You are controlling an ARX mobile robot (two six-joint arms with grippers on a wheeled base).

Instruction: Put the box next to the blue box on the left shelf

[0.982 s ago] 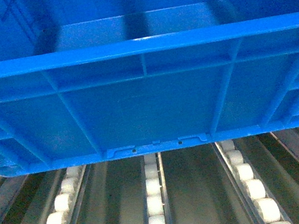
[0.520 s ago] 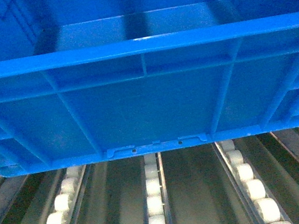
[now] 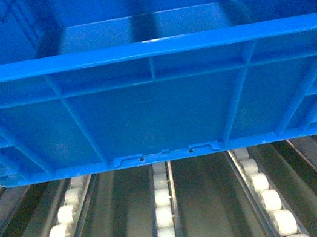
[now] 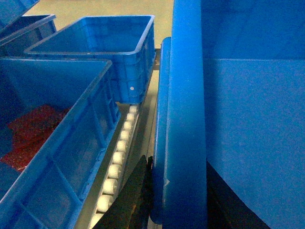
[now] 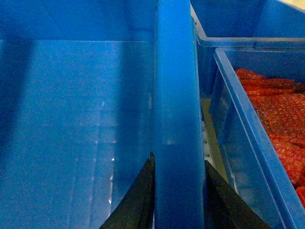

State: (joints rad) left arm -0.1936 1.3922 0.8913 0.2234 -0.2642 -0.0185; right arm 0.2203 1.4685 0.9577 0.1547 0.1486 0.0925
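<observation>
The box (image 3: 157,112), a big bright blue ribbed crate, fills the upper head view with its near wall toward me. Below it run the left shelf's grey rails with white rollers (image 3: 164,215). I cannot tell whether its base touches them. My left gripper (image 4: 177,164) is shut on the box's left rim (image 4: 183,95), one dark finger on each side. My right gripper (image 5: 179,161) is shut on the right rim (image 5: 174,95) the same way. A blue box (image 4: 57,143) with red packets inside stands just left of the held box, across a roller rail (image 4: 119,152).
An empty blue crate (image 4: 105,43) sits farther along the rack behind that neighbour. To the right of the held box stand a blue crate of red packets (image 5: 248,124) and another blue crate (image 5: 238,21) behind it. Roller rails extend toward me below.
</observation>
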